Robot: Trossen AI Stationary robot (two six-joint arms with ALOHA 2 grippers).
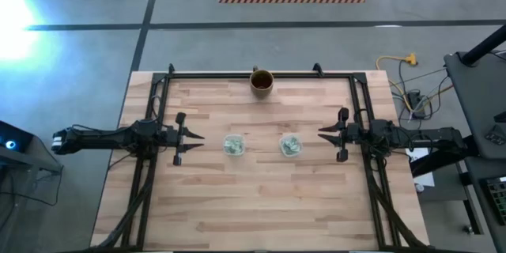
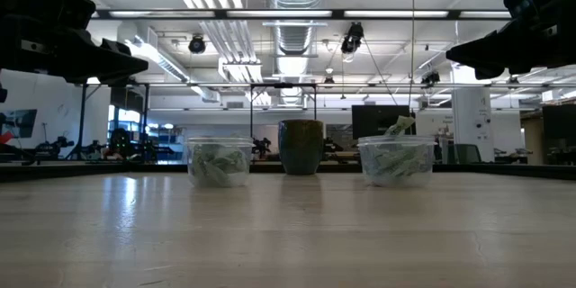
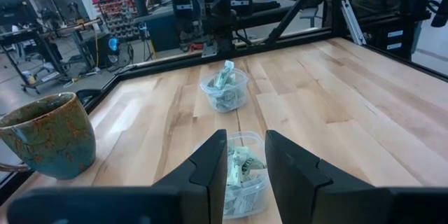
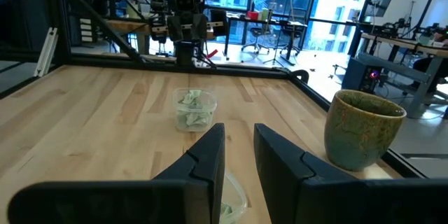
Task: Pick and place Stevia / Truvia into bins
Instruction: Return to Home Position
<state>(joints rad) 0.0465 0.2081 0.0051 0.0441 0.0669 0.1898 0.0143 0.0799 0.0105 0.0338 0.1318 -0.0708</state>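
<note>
two dark arms are stationed at opposite sides of a wooden table (image 1: 261, 205) built of pale planks. the left arm (image 1: 111, 137) is extended inward from the left edge and the right arm (image 1: 411, 136) from the right edge. in the low view both are seen raised above the surface, well apart from everything standing on it.

the left gripper (image 1: 198, 137) is pointed toward the table's middle. its fingers (image 3: 210, 171) are parted by a narrow gap and nothing is held between them. the right gripper (image 1: 322, 132) is set opposite it, likewise slightly spread and empty.

a brown-gold mug (image 1: 262, 81) with a dark inside is placed upright at the middle of the far edge, behind the cups.

two clear plastic cups of equal size are set upright side by side near the table's centre, between the grippers and apart from each other. the left cup (image 1: 234, 145) is positioned nearer the left gripper and the right cup (image 1: 290, 145) nearer the right gripper.

the stevia packets (image 2: 216, 166) are contained in these two cups. they are seen as small crumpled slips of pale green and white paper, piled loosely against the clear walls. in the left cup the pile is kept below the rim. in the right cup one packet (image 2: 399, 127) is stood on end, with its tip projected above the rim.
</note>
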